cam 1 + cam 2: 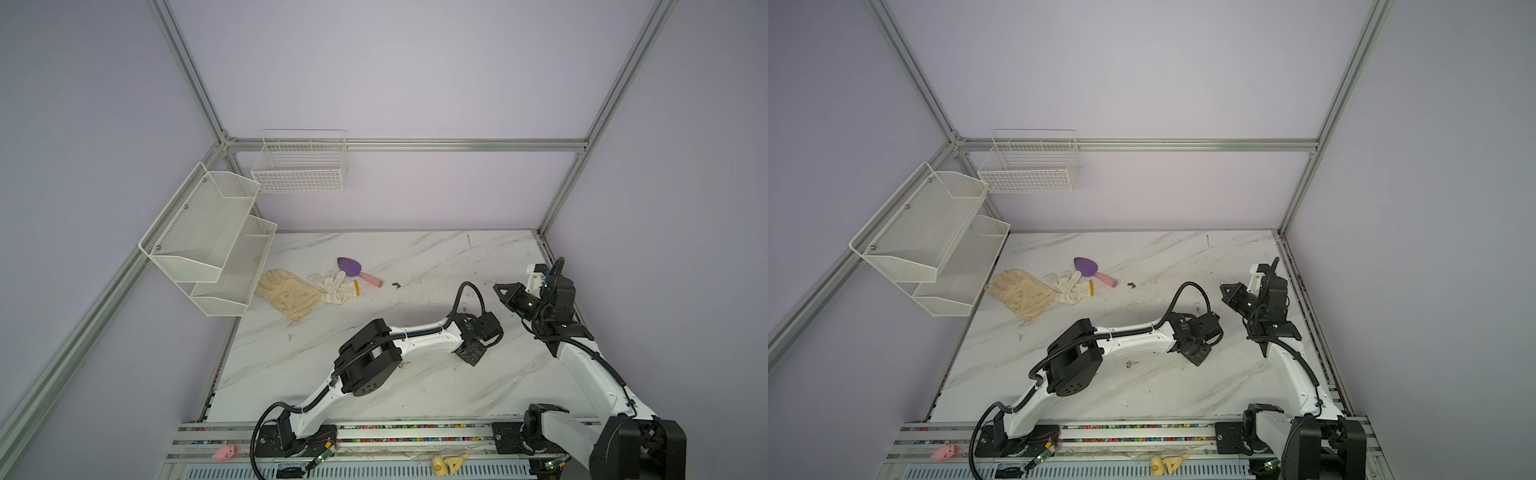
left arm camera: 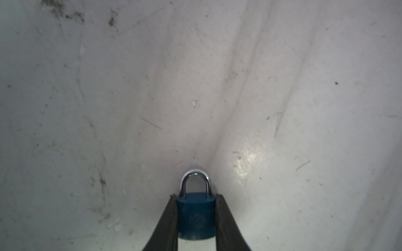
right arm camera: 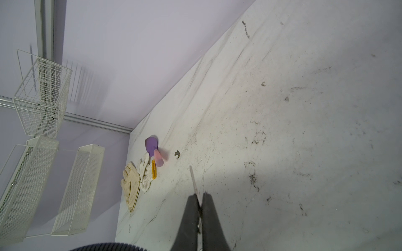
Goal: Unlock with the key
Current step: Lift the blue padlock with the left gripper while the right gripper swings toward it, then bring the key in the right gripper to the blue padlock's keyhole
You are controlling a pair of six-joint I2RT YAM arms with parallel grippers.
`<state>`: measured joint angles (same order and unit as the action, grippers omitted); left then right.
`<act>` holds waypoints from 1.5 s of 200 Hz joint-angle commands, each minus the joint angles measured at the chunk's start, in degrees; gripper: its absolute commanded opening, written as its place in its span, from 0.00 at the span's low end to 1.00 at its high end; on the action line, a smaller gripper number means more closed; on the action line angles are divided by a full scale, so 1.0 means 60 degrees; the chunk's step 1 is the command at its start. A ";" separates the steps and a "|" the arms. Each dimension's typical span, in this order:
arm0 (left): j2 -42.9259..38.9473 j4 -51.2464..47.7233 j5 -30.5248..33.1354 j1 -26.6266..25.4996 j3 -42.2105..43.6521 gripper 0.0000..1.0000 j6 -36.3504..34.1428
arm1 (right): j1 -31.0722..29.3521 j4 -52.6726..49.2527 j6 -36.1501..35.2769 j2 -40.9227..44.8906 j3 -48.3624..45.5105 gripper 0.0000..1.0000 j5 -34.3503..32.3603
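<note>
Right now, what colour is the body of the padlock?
Dark blue padlock body, silver shackle; best seen in the left wrist view.

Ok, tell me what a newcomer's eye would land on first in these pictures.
The blue padlock with its silver shackle sits pinched between the fingers of the left gripper in the left wrist view. The right gripper is shut on a thin key whose blade pokes out ahead of it. At the far left of the marble table lie two pale gloves and a purple trowel with a pink handle, beside the white racks.
</note>
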<state>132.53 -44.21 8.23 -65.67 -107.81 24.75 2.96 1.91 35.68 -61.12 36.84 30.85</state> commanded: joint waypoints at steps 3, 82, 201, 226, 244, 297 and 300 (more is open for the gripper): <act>-0.0648 -0.0391 0.0162 0.0172 -0.0677 0.12 0.0820 | 0.0045 0.0040 -0.0069 0.0225 0.0100 0.00 -0.0166; -0.4938 0.3440 -0.0737 0.2077 0.3954 0.05 0.5441 | -0.1487 -0.0932 -0.0907 0.0514 0.1066 0.00 -0.2218; -0.8053 0.6318 0.0416 0.3401 0.7594 0.00 1.1226 | -0.7868 0.2495 -0.0595 -0.0321 0.0282 0.00 -0.6026; -0.8354 0.6375 0.0892 0.3401 0.7787 0.00 1.1460 | -0.8378 0.3005 -0.0638 -0.0454 0.0027 0.00 -0.6405; -0.8505 0.6240 0.1192 0.3404 0.7811 0.00 1.1489 | -0.8560 0.3068 -0.0790 -0.0551 0.0016 0.00 -0.6562; -0.8509 0.6316 0.1116 0.3403 0.7798 0.00 1.1401 | -0.8565 0.3093 -0.1037 -0.1108 0.0382 0.00 -0.6596; -0.8502 0.6355 0.1091 0.3409 0.7800 0.00 1.1374 | -0.8570 0.3107 -0.1074 -0.1107 0.0406 0.00 -0.6602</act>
<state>82.85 -8.32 13.76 -45.39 -62.87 92.49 -48.18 18.87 30.74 -66.81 37.41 -6.72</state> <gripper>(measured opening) 0.229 0.067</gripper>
